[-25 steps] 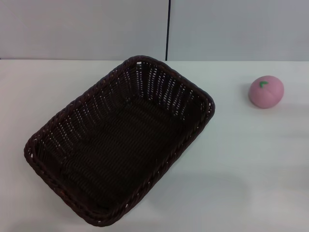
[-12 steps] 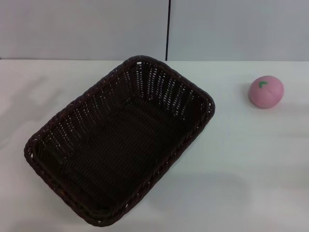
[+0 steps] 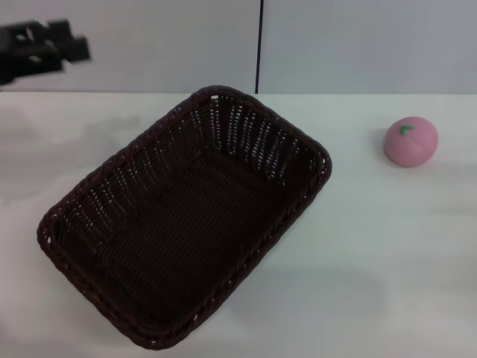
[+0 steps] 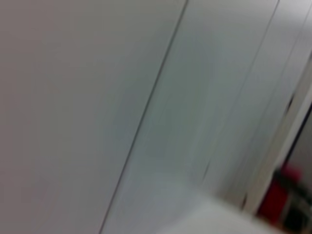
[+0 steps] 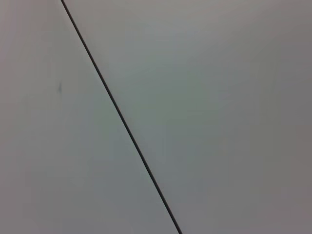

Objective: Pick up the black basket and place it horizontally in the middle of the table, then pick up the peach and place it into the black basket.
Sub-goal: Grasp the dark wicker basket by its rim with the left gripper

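Note:
The black basket (image 3: 182, 216) lies empty on the white table (image 3: 373, 253), set diagonally, left of centre in the head view. The pink peach (image 3: 410, 141) sits on the table at the far right, well apart from the basket. My left gripper (image 3: 45, 46) shows as a dark blurred shape at the far upper left, above the table's back edge and away from the basket. The right gripper is out of view. Both wrist views show mostly the wall.
A pale grey wall (image 3: 358, 45) with a dark vertical seam (image 3: 259, 45) stands behind the table. Bare tabletop lies between the basket and the peach and in front of the peach.
My left gripper has come into the head view at the upper left; it was not visible before. The basket and peach have not moved.

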You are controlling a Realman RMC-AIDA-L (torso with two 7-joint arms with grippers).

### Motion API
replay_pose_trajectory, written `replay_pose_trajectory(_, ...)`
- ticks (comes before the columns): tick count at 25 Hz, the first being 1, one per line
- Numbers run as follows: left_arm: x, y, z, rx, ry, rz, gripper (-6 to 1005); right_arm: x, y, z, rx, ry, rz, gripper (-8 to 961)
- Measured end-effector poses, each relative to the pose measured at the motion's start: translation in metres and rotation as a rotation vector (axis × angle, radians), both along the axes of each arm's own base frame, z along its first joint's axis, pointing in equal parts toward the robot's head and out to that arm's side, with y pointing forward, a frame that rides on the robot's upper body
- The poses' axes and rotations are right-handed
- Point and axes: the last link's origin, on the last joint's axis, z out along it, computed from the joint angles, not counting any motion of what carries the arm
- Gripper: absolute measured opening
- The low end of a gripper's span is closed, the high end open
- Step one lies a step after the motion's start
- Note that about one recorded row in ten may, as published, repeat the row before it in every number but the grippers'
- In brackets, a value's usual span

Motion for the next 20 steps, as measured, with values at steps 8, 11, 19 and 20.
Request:
replay_pose_trajectory(8, 0.013, 0.017, -0.021, -0.077, 0.283, 0.117, 741, 0.001, 0.001, -0.001, -0.005, 0.006, -0.008, 617)
replay_pose_trajectory(11, 0.016, 0.019, -0.029, -0.092, 0.346, 0.15, 741, 0.002, 0.001, -0.002, -0.009, 0.009, -0.016, 616)
replay_pose_trajectory(19, 0.028, 0.019, -0.052, -0.172, 0.465, 0.177, 740, 0.004, 0.001, -0.002, -0.006, 0.019, -0.028, 612)
replay_pose_trajectory(20, 0.028, 0.019, -0.054, -0.178, 0.469, 0.179, 739, 0.004, 0.001, -0.002, -0.005, 0.022, -0.029, 611)
